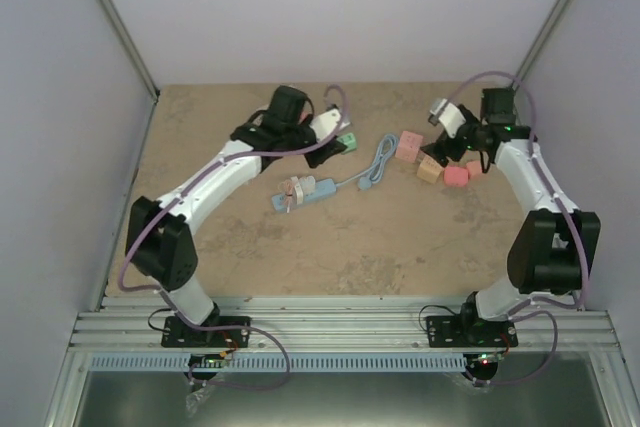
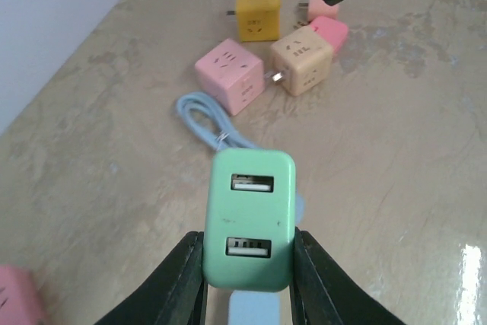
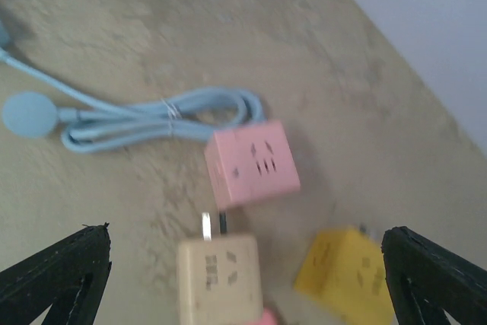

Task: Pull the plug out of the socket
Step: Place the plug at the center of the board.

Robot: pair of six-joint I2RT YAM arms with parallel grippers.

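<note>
My left gripper (image 1: 336, 144) is shut on a mint-green two-port USB plug (image 2: 249, 218), gripped by its sides (image 2: 249, 243) and held off the table. The plug also shows in the top view (image 1: 347, 139), apart from the light blue power strip (image 1: 305, 190). A pink plug (image 1: 293, 190) still sits in that strip. The strip's blue cable (image 1: 378, 162) lies coiled to the right, and also shows in the right wrist view (image 3: 163, 116). My right gripper (image 1: 450, 152) is wide open and empty (image 3: 243, 287) above the loose cube adapters.
Loose cube adapters lie at the back right: pink (image 2: 230, 74), beige (image 2: 302, 57), yellow (image 2: 257, 10) and a smaller pink one (image 2: 332, 30). They also show in the right wrist view: pink (image 3: 253, 163), beige (image 3: 219, 279), yellow (image 3: 346, 272). Grey walls enclose the table.
</note>
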